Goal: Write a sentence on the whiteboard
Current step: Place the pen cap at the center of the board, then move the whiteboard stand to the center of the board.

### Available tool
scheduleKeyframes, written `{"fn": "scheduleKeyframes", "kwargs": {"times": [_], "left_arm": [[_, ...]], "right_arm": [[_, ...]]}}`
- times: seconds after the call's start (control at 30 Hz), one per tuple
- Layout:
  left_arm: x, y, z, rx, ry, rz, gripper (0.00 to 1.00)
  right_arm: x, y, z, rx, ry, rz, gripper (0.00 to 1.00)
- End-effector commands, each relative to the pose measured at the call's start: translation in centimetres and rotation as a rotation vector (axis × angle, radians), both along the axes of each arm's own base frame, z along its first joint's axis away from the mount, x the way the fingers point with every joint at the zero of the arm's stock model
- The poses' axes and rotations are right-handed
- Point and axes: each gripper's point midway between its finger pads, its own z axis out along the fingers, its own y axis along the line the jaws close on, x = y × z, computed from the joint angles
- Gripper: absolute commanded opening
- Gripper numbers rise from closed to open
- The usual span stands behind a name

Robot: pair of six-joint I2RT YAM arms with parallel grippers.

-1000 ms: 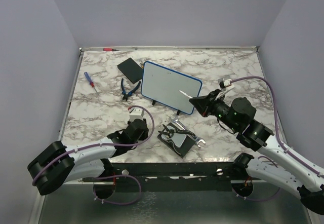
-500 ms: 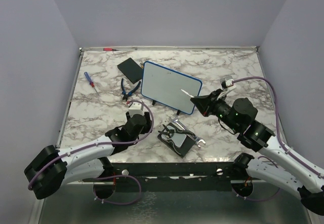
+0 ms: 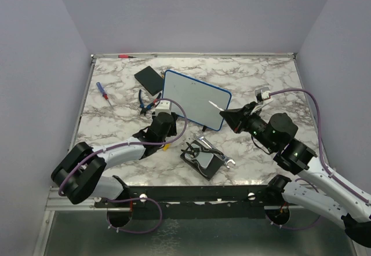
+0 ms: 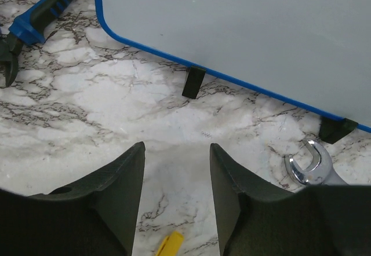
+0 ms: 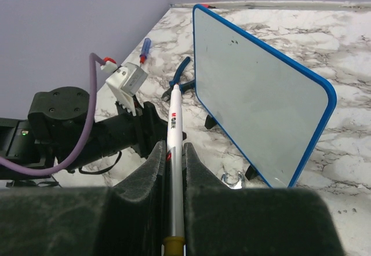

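Note:
The whiteboard (image 3: pixel 194 98) stands tilted on small black feet (image 4: pixel 192 82) mid-table, its blue rim showing in the left wrist view (image 4: pixel 243 85) and the right wrist view (image 5: pixel 255 99). Its face looks blank; no sentence is visible. My right gripper (image 3: pixel 227 115) (image 5: pixel 173 146) is shut on a white marker (image 5: pixel 175 123), whose tip (image 3: pixel 210 103) points at the board's right part. My left gripper (image 3: pixel 165 130) (image 4: pixel 177 149) is open and empty, low over the marble just in front of the board's lower edge. A small yellow cap (image 3: pixel 166 147) (image 4: pixel 168 244) lies under it.
Blue-handled pliers (image 3: pixel 148 101) (image 4: pixel 35 24) lie left of the board, a black square pad (image 3: pixel 149 79) behind them, a screwdriver (image 3: pixel 102 90) farther left. A black case of tools (image 3: pixel 203 157) and a wrench (image 3: pixel 227 162) (image 4: pixel 310 163) sit in front of the board.
My left arm has reached forward toward the board's lower edge and its jaws have opened; the yellow cap now lies on the table behind them. The right arm has barely shifted.

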Motion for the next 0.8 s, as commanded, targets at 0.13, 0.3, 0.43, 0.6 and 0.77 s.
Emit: {"fn": "scheduleKeyframes", "kwargs": {"times": [0.13, 0.3, 0.43, 0.6, 0.77], "left_arm": [[3.1, -2.6, 0.2, -0.023, -0.048, -0.075, 0.47], [4.2, -3.2, -0.7, -0.029, -0.054, -0.113, 0.47], [5.1, -3.5, -1.0, -0.039, -0.057, -0.131, 0.47], [5.8, -4.3, -1.9, -0.029, -0.044, -0.171, 0.46], [6.0, -4.0, -2.6, -0.024, -0.034, -0.145, 0.43]], "right_arm": [[0.2, -0.8, -0.3, -0.012, -0.003, -0.034, 0.0], [0.1, -1.0, -0.3, -0.009, -0.004, -0.039, 0.0], [-0.1, -1.1, -0.3, -0.005, 0.001, -0.039, 0.0], [-0.1, -1.2, -0.6, -0.005, 0.007, -0.043, 0.0], [-0.1, -1.2, -0.4, -0.005, 0.007, -0.045, 0.0]]}}
